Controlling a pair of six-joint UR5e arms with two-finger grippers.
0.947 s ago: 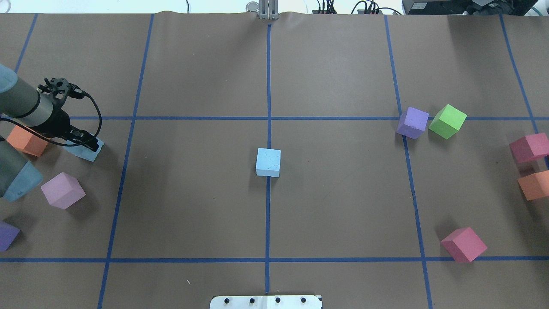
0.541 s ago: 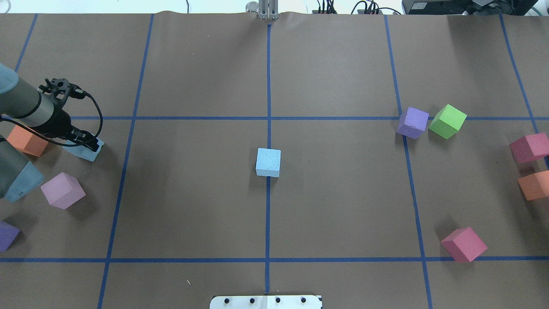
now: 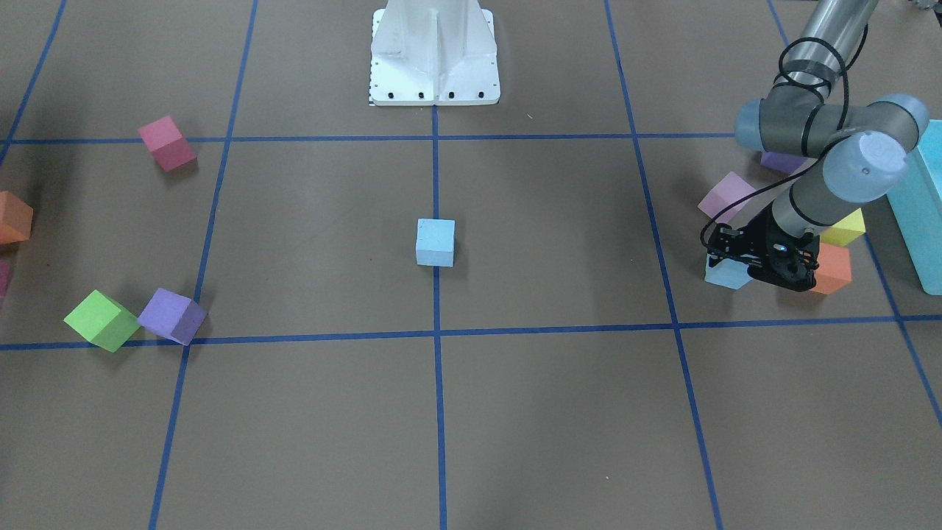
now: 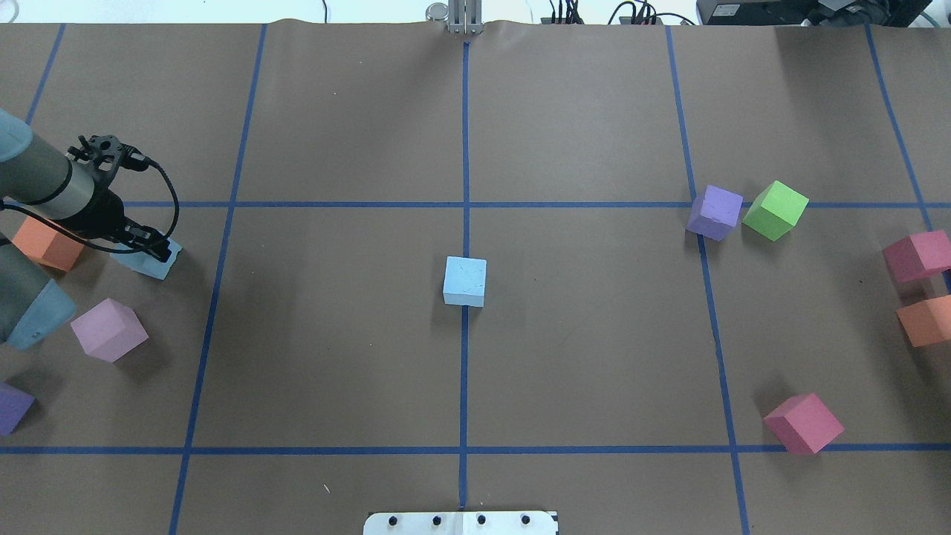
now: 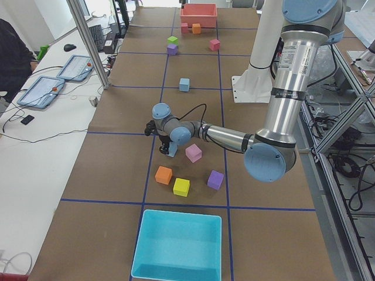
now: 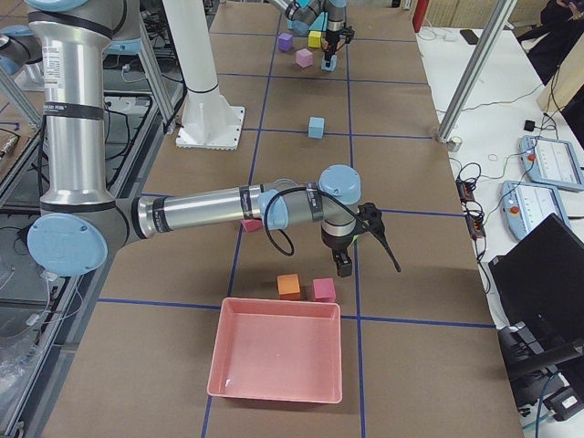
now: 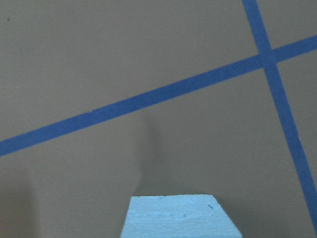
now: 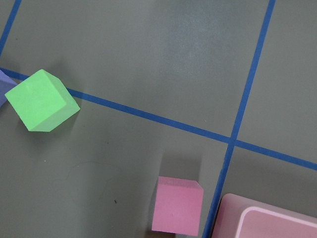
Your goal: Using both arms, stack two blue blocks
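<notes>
One blue block (image 4: 465, 281) (image 3: 435, 241) sits alone on the centre line of the table. The other blue block (image 4: 145, 260) (image 3: 723, 274) is at the robot's far left, half hidden under my left gripper (image 4: 154, 250) (image 3: 745, 266), which is closing on it. The left wrist view shows only that block's top (image 7: 178, 218) at the bottom edge. My right gripper (image 6: 343, 265) appears only in the exterior right view, hanging well above the table near a red cube (image 6: 323, 289). I cannot tell whether it is open or shut.
An orange cube (image 4: 46, 242), a pink cube (image 4: 109, 329) and a purple cube (image 4: 11, 407) crowd the left arm. Purple (image 4: 715, 212), green (image 4: 775, 209) and red (image 4: 804, 422) cubes lie to the right. A teal box (image 5: 179, 246) and a pink tray (image 6: 278, 356) stand at the table ends.
The left gripper and the blue block in it have barely moved. The centre block has not moved.
</notes>
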